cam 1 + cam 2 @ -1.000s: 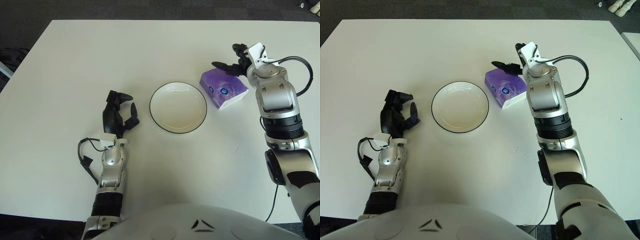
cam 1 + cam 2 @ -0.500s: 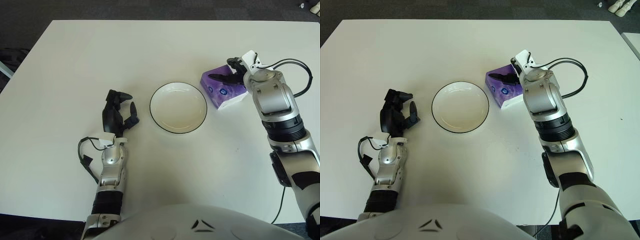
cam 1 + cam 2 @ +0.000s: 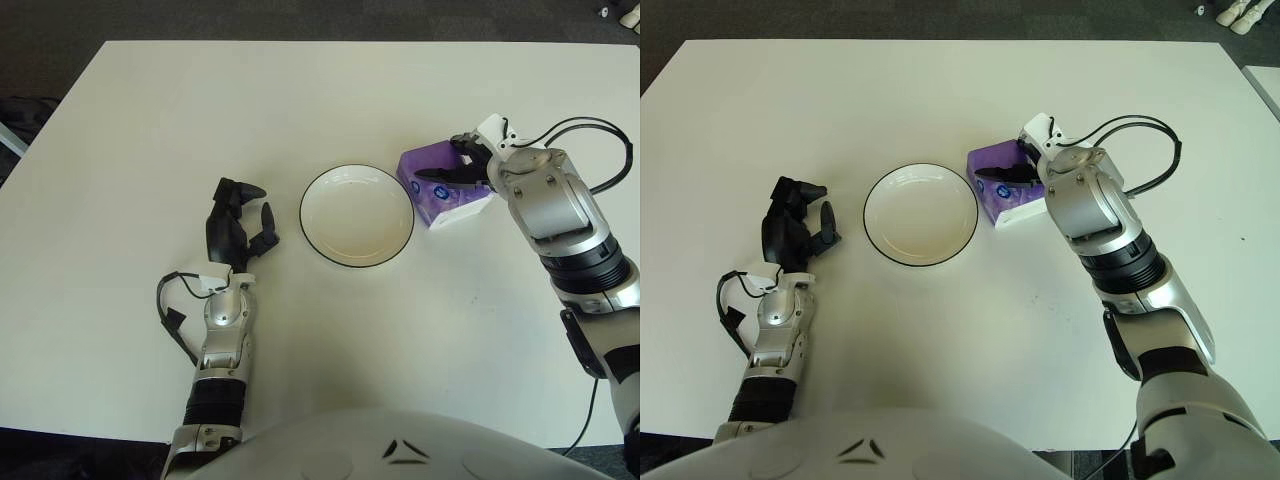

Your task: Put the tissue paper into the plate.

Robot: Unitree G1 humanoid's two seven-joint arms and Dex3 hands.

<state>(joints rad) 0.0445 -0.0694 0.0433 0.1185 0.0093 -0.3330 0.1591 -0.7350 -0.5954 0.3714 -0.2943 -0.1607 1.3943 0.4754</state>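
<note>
The purple tissue pack [image 3: 428, 192] with a white underside sits tilted just right of the white, dark-rimmed plate [image 3: 356, 214], close to its rim. My right hand [image 3: 455, 170] reaches in from the right and its black fingers [image 3: 440, 174] are spread open over the top of the pack. The plate holds nothing. My left hand [image 3: 238, 225] shows to the left of the plate with its fingers relaxed and nothing in them.
Everything stands on a white table [image 3: 200, 120] with dark floor beyond its far and left edges. A black cable [image 3: 580, 128] loops behind my right wrist. My own torso [image 3: 400, 445] fills the bottom of the view.
My right hand came down and in over the tissue pack; the pack has shifted left toward the plate and tilted. The left hand has not moved.
</note>
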